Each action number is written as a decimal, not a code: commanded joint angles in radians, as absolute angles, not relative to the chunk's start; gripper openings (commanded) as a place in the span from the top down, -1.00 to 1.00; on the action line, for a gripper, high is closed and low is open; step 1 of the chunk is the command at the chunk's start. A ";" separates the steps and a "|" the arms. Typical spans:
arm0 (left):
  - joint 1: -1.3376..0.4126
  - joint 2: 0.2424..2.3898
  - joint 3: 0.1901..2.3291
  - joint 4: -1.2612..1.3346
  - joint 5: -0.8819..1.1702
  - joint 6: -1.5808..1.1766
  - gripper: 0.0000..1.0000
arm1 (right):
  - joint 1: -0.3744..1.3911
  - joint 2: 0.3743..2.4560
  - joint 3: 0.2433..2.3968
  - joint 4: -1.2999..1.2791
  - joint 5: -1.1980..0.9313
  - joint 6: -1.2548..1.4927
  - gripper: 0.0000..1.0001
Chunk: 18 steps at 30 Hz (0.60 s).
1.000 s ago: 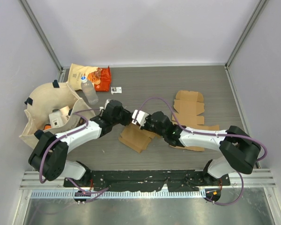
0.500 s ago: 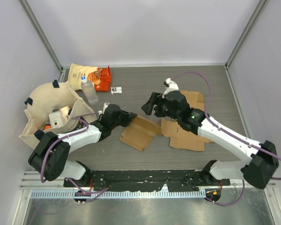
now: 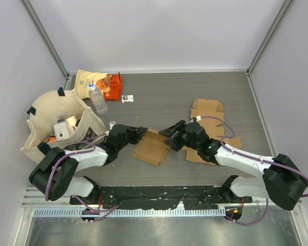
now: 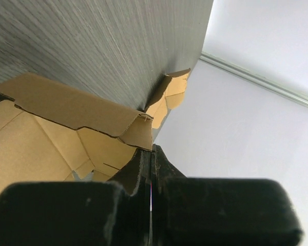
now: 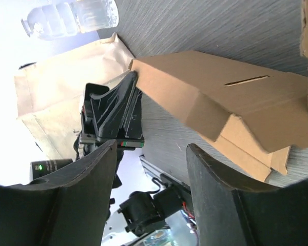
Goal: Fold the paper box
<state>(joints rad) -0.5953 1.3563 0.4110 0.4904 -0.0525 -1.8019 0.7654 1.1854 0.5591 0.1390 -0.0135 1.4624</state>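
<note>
Pinching paper box [image 3: 152, 149] on grey table [image 3: 159, 97], left hand [image 3: 142, 131] shut, right hand [image 3: 166, 132] spread, white walls [image 3: 154, 31].

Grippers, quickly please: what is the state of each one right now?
Left gripper: closed, fingers pinching a corner of the paper box.
Right gripper: open, holding nothing.

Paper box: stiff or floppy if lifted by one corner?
Probably light and thin: the paper box looks like single-sheet cardboard. It likely hinges at its creases, so lifted by the corner the left gripper pinches, the rest may sag. Lying flat, it should slide, not roll.
</note>
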 commanded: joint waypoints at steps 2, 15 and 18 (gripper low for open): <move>-0.597 1.345 0.388 0.658 -0.064 -1.789 1.00 | 0.759 1.242 0.548 0.324 -0.046 1.728 -0.24; -0.656 1.370 0.388 0.651 -0.147 -1.721 1.00 | 0.787 1.278 0.580 0.196 0.208 1.976 0.04; -0.666 1.367 0.390 0.646 -0.173 -1.715 1.00 | 0.787 1.284 0.601 0.163 0.256 1.977 0.10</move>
